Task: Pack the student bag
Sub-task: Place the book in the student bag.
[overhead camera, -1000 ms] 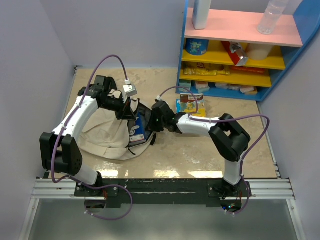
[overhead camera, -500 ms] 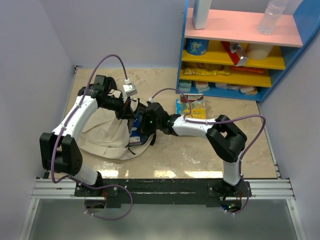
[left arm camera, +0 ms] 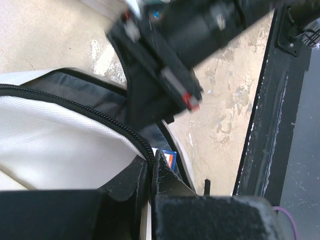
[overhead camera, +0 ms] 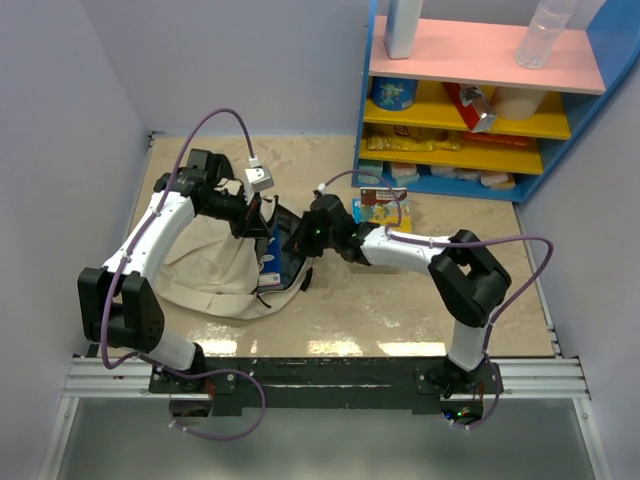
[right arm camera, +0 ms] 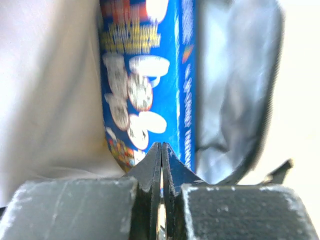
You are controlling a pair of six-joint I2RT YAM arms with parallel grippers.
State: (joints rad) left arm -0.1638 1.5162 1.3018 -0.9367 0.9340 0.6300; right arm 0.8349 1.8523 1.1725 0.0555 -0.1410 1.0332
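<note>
The beige student bag (overhead camera: pixel 205 262) lies on the floor at the left, its mouth facing right. My left gripper (overhead camera: pixel 262 224) is shut on the bag's black zipper edge (left arm camera: pixel 107 120) and holds the mouth open; in the left wrist view the gripper (left arm camera: pixel 150 161) pinches that edge. A blue picture book (overhead camera: pixel 277 256) stands inside the mouth, against the grey lining (right arm camera: pixel 230 85). It is in the middle of the right wrist view (right arm camera: pixel 145 85), and one corner shows in the left wrist view (left arm camera: pixel 168 158). My right gripper (overhead camera: pixel 298 240) is shut, with its tips (right arm camera: pixel 161 148) at the book's near edge.
A yellow book (overhead camera: pixel 385 214) lies on the floor right of the bag. A blue shelf unit (overhead camera: pixel 480 110) with snacks and bottles stands at the back right. Walls close in on both sides. The black base rail (overhead camera: pixel 320 372) runs along the near edge.
My right gripper pushed left into the bag mouth with the book, then drew back slightly to the right. The left gripper stayed holding the zipper edge.
</note>
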